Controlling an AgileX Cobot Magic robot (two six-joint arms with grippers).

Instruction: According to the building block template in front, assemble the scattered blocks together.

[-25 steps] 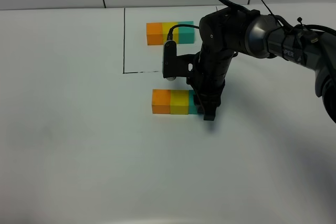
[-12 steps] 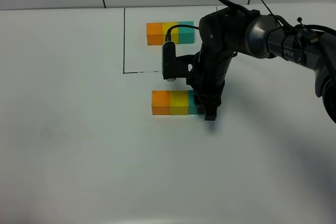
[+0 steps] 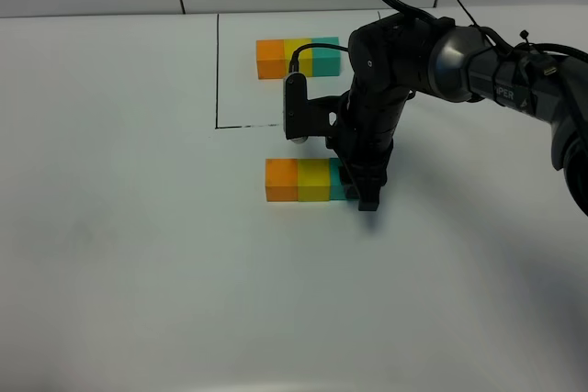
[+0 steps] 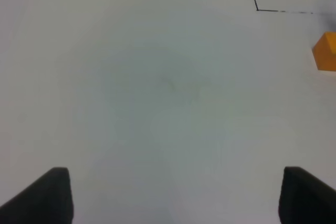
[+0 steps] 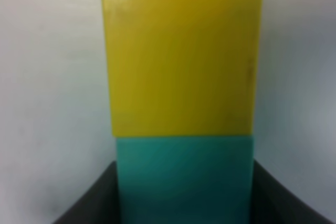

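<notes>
1. The right hand (image 3: 365, 192) points down at the table (image 3: 119, 227), closed on the teal block (image 3: 337, 192). In the right wrist view, a dark finger (image 5: 89, 203) presses against each side of that block.
2. The teal block sits on the table at the right end of a row of three. It touches the yellow block (image 3: 313, 179), and the yellow block touches the orange block (image 3: 281, 178) at the left end. The three faces line up flush.
3. The dark right arm (image 3: 432, 52) reaches in from the right of the high view and hides most of the teal block there.
4. Just beyond the row runs the near edge of a thin black outline (image 3: 218, 71) drawn on the table.
5. Inside the outline, toward the far side, lies the building block template (image 3: 298, 58): orange, yellow, teal, in the same left-to-right order as the row.
6. The left hand (image 4: 176, 198) appears only in its own wrist view. Its fingers are spread wide and hold nothing, over bare white table, well apart from the blocks.
</notes>
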